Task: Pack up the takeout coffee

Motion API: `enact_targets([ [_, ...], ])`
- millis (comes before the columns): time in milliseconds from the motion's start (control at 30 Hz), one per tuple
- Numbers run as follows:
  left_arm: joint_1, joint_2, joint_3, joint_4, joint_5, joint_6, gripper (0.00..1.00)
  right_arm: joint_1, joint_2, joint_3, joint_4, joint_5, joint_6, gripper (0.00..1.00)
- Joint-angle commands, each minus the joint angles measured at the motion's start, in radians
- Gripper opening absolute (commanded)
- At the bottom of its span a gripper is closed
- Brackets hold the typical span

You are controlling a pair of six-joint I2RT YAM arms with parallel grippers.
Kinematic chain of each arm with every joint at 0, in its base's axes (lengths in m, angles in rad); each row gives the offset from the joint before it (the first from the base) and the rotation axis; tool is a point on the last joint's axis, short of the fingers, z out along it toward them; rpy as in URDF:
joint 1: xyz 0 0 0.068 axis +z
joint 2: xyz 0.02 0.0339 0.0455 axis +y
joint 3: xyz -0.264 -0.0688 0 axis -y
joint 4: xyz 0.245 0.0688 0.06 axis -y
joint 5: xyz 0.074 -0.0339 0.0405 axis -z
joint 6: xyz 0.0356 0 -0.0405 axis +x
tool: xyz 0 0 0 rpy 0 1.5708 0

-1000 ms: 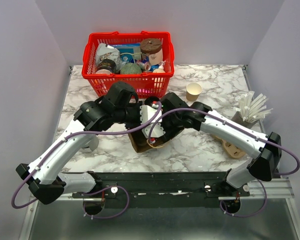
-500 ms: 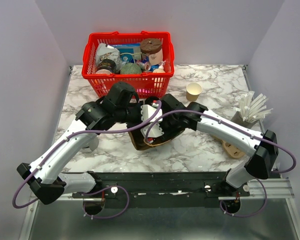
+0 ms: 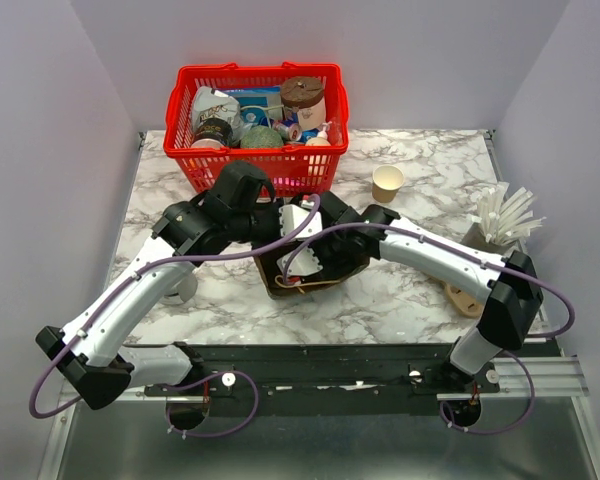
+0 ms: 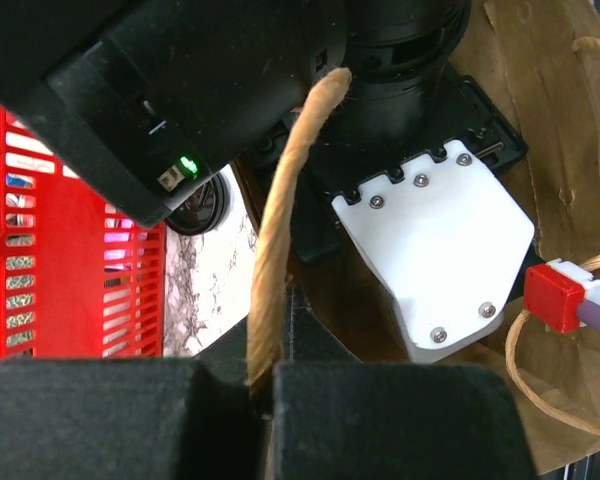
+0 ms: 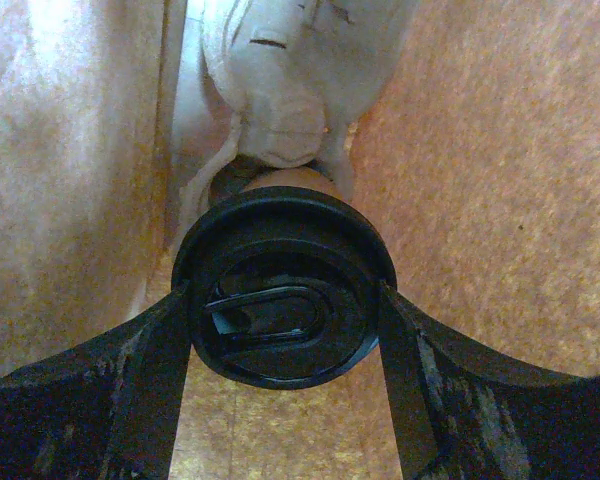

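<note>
— One takeout coffee (image 5: pixel 280 270), black-lidded, is inside the paper bag (image 3: pixel 345 272). The right gripper (image 5: pixel 280 300) clamps the lid from both sides and reaches deeper in than a second ago.
— And the left gripper (image 4: pixel 265 385)?
— Pinched tight on the bag's twine handle (image 4: pixel 285 220). Bag walls crowd the cup, and a pale crumpled thing (image 5: pixel 290 70) lies just beyond it. Outside, the red basket (image 3: pixel 205 165) stands just behind, an open tan cup (image 3: pixel 387 183) to the right, bare table (image 3: pixel 410 295) in front.
</note>
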Motion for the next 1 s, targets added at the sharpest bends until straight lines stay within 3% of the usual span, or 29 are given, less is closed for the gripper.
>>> enact_targets([
  [0, 0.022, -0.006, 0.007, 0.047, 0.096, -0.009, 0.02, -0.039, 0.065, -0.032, -0.032, 0.011, 0.028, 0.00],
  [233, 0.044, 0.005, 0.018, 0.052, 0.096, -0.009, 0.15, -0.059, 0.111, -0.043, -0.087, -0.053, 0.024, 0.01],
  [567, 0.045, 0.005, 0.015, 0.063, 0.096, -0.035, 0.17, -0.063, 0.117, -0.040, -0.083, -0.070, 0.024, 0.01],
  [633, 0.045, 0.005, 0.011, 0.069, 0.099, -0.040, 0.18, -0.063, 0.113, -0.040, -0.084, -0.071, 0.033, 0.07],
  [767, 0.045, 0.003, 0.009, 0.076, 0.097, -0.052, 0.27, -0.063, 0.094, -0.038, -0.080, -0.073, 0.045, 0.34],
  [967, 0.050, -0.003, -0.005, 0.072, 0.102, -0.066, 0.37, -0.062, 0.068, -0.008, -0.084, -0.087, 0.058, 0.49],
])
